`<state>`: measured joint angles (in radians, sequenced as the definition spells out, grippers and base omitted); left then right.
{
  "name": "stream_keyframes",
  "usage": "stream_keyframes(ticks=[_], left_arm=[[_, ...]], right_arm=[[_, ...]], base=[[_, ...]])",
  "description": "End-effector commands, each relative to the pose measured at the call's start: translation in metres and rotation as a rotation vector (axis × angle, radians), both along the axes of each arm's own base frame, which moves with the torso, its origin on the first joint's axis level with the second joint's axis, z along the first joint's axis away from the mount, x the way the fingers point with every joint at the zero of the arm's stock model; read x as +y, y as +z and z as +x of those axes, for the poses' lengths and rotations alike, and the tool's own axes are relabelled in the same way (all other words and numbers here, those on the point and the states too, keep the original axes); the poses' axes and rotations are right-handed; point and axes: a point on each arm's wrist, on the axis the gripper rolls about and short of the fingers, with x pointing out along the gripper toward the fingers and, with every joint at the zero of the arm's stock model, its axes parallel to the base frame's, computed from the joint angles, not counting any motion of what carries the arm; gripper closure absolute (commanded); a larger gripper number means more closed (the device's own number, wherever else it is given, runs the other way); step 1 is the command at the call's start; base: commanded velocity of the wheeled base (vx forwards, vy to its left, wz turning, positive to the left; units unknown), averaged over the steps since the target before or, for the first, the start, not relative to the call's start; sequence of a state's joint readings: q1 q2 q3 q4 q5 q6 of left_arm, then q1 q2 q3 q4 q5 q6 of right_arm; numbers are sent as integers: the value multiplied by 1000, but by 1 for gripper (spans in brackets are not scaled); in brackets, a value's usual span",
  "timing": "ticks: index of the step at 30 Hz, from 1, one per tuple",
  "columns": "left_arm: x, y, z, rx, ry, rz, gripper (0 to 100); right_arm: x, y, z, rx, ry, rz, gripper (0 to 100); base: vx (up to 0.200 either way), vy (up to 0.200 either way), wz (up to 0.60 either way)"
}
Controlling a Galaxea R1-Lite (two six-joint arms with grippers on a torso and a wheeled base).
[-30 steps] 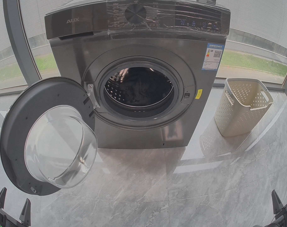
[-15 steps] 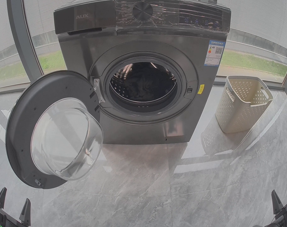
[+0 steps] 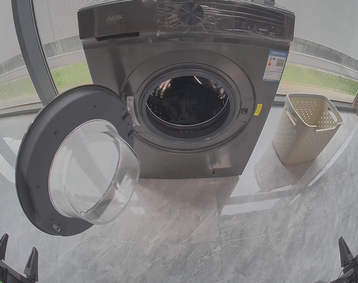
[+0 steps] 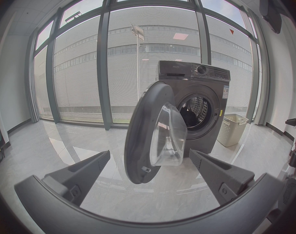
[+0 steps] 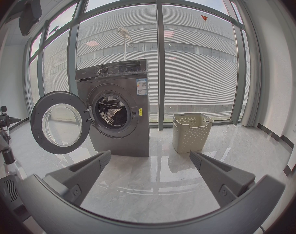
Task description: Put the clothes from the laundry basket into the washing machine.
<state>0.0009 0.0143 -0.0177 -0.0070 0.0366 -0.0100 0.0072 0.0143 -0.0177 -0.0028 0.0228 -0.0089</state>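
Dark clothes in the washing machine, door swung wide!
Just beside it, the laundry basket; left hand and right hand both spread open, empty.

Brightly lit by daylight through tall windows beyond the left pincer. Streaked with pale glare on the glossy floor ahead of it. Bent fisheye-fashion at edges, blackened in wrist-view corners.

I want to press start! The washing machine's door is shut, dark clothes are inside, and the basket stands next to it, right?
No. The door is wide open, not shut; the head view shows it. Otherwise right: dark clothes are inside the washing machine, and the basket stands next to it.
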Motion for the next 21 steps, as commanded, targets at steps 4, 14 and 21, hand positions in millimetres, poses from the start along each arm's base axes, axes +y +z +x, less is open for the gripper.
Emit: stream_keyframes(ticks=[4, 14, 21], left_arm=[[0, -5, 0, 3, 1, -1, 0], [0, -5, 0, 5, -4, 15, 0], [0, -5, 0, 1, 0, 22, 0]], right_arm=[[0, -5, 0, 3, 1, 0, 0], [0, -5, 0, 3, 1, 0, 0], [0, -5, 0, 3, 1, 0, 0]], base=[[0, 150, 0], [0, 0, 0], [0, 0, 0]])
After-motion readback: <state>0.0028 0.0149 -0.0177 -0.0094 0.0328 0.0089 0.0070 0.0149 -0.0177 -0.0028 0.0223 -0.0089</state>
